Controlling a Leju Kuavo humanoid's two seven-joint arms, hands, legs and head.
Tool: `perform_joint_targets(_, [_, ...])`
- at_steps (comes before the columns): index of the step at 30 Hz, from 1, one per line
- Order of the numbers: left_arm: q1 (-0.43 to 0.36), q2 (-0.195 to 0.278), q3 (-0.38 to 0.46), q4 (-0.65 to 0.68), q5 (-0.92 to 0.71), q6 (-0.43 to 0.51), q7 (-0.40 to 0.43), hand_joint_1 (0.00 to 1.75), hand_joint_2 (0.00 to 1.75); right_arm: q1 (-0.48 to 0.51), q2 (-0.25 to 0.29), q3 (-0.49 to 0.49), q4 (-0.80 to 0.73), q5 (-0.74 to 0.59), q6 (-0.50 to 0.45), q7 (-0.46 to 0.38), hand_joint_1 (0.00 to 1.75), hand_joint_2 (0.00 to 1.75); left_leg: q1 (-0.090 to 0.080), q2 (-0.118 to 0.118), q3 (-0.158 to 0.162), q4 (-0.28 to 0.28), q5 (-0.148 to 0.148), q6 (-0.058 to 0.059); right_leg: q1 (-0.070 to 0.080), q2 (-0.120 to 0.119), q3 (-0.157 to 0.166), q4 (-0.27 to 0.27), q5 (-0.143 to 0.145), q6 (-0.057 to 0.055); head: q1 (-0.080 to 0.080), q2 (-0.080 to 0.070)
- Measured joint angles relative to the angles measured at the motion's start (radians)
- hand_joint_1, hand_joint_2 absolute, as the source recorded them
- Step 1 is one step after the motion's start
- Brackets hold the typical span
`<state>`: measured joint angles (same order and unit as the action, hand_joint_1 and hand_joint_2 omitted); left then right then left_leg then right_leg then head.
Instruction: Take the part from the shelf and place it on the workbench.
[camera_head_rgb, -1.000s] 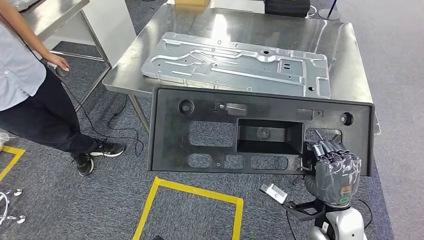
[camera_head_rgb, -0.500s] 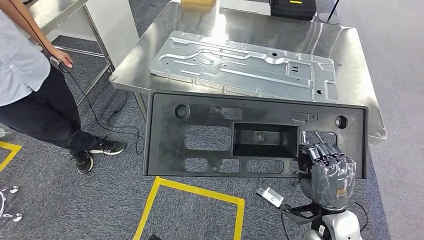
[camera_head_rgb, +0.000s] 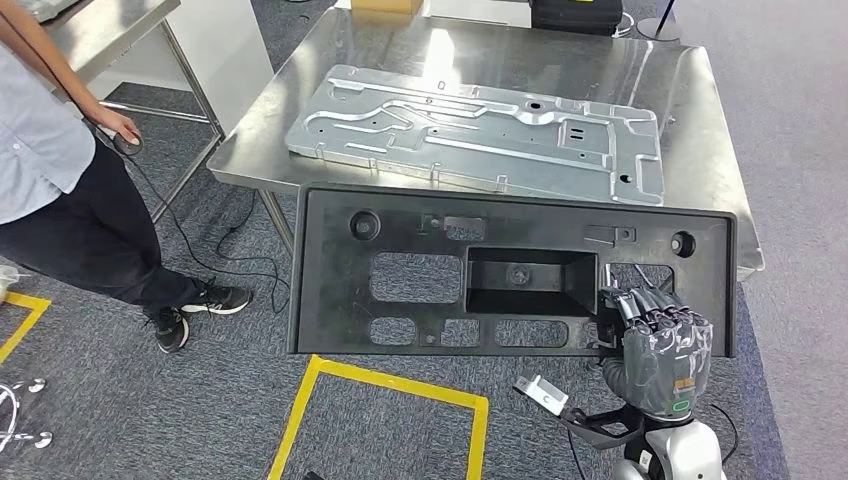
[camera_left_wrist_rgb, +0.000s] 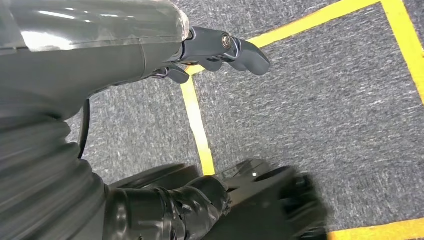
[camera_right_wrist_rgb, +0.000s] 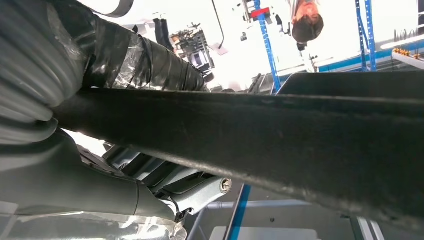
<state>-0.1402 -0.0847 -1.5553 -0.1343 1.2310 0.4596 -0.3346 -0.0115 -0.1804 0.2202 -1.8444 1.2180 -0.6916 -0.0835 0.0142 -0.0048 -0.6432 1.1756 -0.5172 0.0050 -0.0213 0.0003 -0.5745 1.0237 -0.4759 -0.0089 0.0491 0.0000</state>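
The right robot hand (camera_head_rgb: 660, 345) is gripping the black part (camera_head_rgb: 510, 270) at its near right edge — the panel's long axis is running crosswise, hanging over the floor just short of the tabletop (camera_head_rgb: 700, 130) ahead. The left robot hand (camera_left_wrist_rgb: 220, 50) is hanging empty, fingers loosely curled — well away from the part.

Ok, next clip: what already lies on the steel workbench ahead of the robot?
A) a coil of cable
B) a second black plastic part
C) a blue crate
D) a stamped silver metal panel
D: a stamped silver metal panel lies flat on the workbench, beyond the black part that the right hand holds.
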Motion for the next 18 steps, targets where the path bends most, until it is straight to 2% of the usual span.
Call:
perform_joint_targets(2, [-0.002,0.0,0.0,0.0,0.001,0.0,0.0,0.0,1.75,0.0,0.0,0.0,0.0,0.0,0.0,0.0,1.75,1.75,-0.003,-0.001,0.053,-0.112,0.039,0.006,0.002,0.001,-0.002,0.006,-0.004,0.008,0.0,0.0])
perform_joint_targets(3, [-0.003,0.0,0.0,0.0,0.001,0.001,0.0,0.0,1.75,0.0,0.0,0.0,0.0,-0.001,0.0,0.0,1.75,1.75,-0.005,-0.001,0.064,-0.137,0.042,0.011,0.004,0.001,-0.003,0.007,-0.004,0.013,0.0,0.0])
perform_joint_targets(5, [-0.003,0.0,0.0,0.0,0.001,0.001,0.0,0.0,1.75,0.0,0.0,0.0,0.0,-0.006,0.0,0.0,1.75,1.75,-0.008,-0.002,0.064,-0.145,0.042,0.022,0.006,0.001,-0.005,0.005,-0.001,0.024,0.001,0.0])
perform_joint_targets(7, [-0.002,0.0,0.0,0.0,0.001,0.001,0.0,0.0,1.75,-0.001,0.0,0.001,0.0,-0.014,0.0,0.0,1.75,1.75,-0.005,-0.002,0.068,-0.155,0.048,0.036,0.002,0.001,-0.007,0.014,-0.011,0.033,0.001,0.0])
perform_joint_targets(8, [-0.003,0.0,0.0,0.0,0.001,0.002,0.0,0.0,1.75,-0.002,0.0,0.001,0.0,-0.018,0.0,-0.001,1.75,1.75,-0.003,-0.001,0.07,-0.16,0.052,0.043,0.001,0.001,-0.02,0.043,-0.031,0.037,0.002,0.0])
perform_joint_targets(9, [-0.004,0.0,0.0,0.0,0.001,0.002,0.0,0.0,1.75,-0.002,0.0,0.001,0.0,-0.021,0.0,-0.001,1.75,1.75,-0.002,0.0,0.07,-0.162,0.054,0.047,-0.001,0.0,-0.044,0.094,-0.062,0.04,0.002,0.0])
perform_joint_targets(11, [-0.003,-0.001,0.0,0.0,0.001,0.002,-0.001,0.0,1.75,-0.001,0.0,0.002,0.0,-0.024,0.0,-0.001,1.75,1.75,-0.004,0.001,0.068,-0.162,0.053,0.052,-0.001,0.0,-0.107,0.226,-0.123,0.045,0.002,0.0])
perform_joint_targets(12, [-0.003,-0.001,0.0,0.0,0.002,0.002,0.0,0.0,1.75,0.0,0.0,0.002,0.001,-0.026,0.0,-0.002,1.75,1.75,-0.005,0.001,0.068,-0.161,0.053,0.053,-0.001,0.0,-0.128,0.269,-0.132,0.046,0.002,0.0])
perform_joint_targets(13, [-0.002,-0.001,0.0,0.0,0.002,0.002,0.0,0.0,1.75,0.001,0.0,0.002,0.002,-0.029,0.0,-0.002,1.75,1.75,-0.006,0.001,0.068,-0.159,0.052,0.053,-0.001,0.0,-0.131,0.275,-0.122,0.046,0.002,0.0])
perform_joint_targets(14, [-0.002,-0.001,0.0,0.0,0.002,0.002,0.0,0.0,1.75,0.001,0.0,0.002,0.002,-0.033,0.0,-0.003,1.75,1.75,-0.006,0.0,0.069,-0.158,0.051,0.053,-0.001,0.0,-0.115,0.242,-0.094,0.044,0.002,0.0])
perform_joint_targets(16, [-0.002,-0.002,0.0,0.0,0.002,0.003,0.0,0.0,1.75,0.0,0.0,0.002,0.002,-0.04,0.0,-0.006,1.75,1.75,-0.007,-0.001,0.072,-0.156,0.048,0.049,0.001,0.0,-0.048,0.109,-0.028,0.037,0.002,0.0])
perform_joint_targets(18, [-0.002,-0.002,0.0,0.0,0.002,0.003,0.0,0.0,1.75,-0.001,0.0,0.003,0.002,-0.048,0.0,-0.009,1.75,1.75,-0.011,-0.002,0.071,-0.154,0.046,0.041,0.006,0.001,-0.006,0.017,-0.001,0.029,0.002,0.0])
